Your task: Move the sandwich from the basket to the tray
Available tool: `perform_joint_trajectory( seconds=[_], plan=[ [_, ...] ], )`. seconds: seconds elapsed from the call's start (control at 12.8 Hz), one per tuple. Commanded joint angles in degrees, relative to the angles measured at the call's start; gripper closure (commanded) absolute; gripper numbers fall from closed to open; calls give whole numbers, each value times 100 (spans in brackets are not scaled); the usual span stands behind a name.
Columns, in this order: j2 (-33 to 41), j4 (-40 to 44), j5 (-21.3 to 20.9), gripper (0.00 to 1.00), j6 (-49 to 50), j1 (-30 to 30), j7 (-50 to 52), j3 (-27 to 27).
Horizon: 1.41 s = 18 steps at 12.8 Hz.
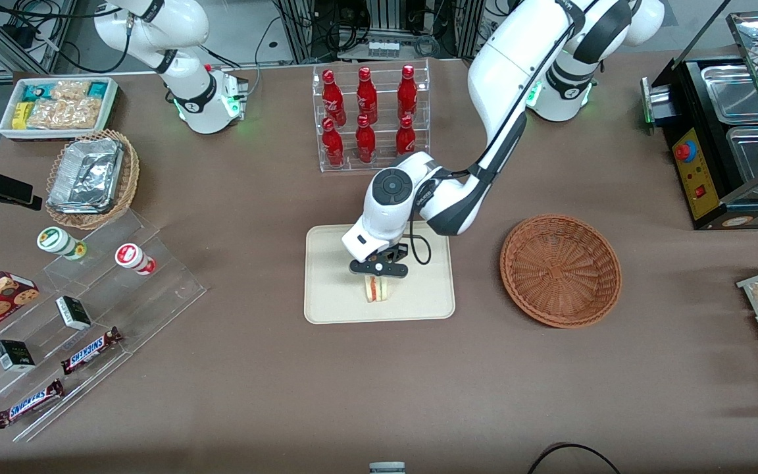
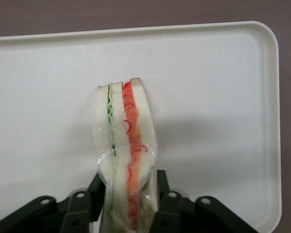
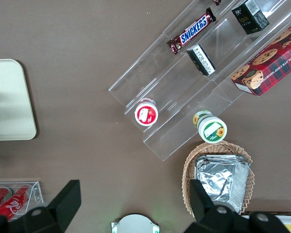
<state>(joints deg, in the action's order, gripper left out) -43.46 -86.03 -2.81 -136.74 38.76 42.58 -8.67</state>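
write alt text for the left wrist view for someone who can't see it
The black two-finger gripper is opening around a plastic-wrapped triangular sandwich of pale bread with red and green filling, leaving it on the flat cream-coloured rectangular plastic tray. Brown table surface shows past the tray's raised rim.

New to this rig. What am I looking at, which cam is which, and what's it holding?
Two white robot arms are bolted to a brown table. One picture looks down from the front; the other two come from cameras on each arm's wrist. The working arm's gripper hangs over the cream tray, opening around a wrapped sandwich that stands on edge. The reddish wicker basket beside the tray has nothing in it. Also on the table: a rack of red bottles, Snickers bars on clear steps, and a foil container in a tan basket.
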Motion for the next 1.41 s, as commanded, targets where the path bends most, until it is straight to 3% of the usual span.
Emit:
perform_joint_trajectory(
  seconds=[0.0, 0.47, 0.94, 1.17, 1.33],
  plan=[
    [66, 77, 26, 0, -2, 71, 57, 76],
    [1233, 25, -18, 0, 1226, -8, 400, 155],
    [2621, -228, -44, 0, 2450, -8, 726, 1288],
    [3500, -983, -36, 0, 2537, -8, -79, 1902],
    [3844, -1056, 43, 0, 2949, -8, -870, 2368]
  ],
)
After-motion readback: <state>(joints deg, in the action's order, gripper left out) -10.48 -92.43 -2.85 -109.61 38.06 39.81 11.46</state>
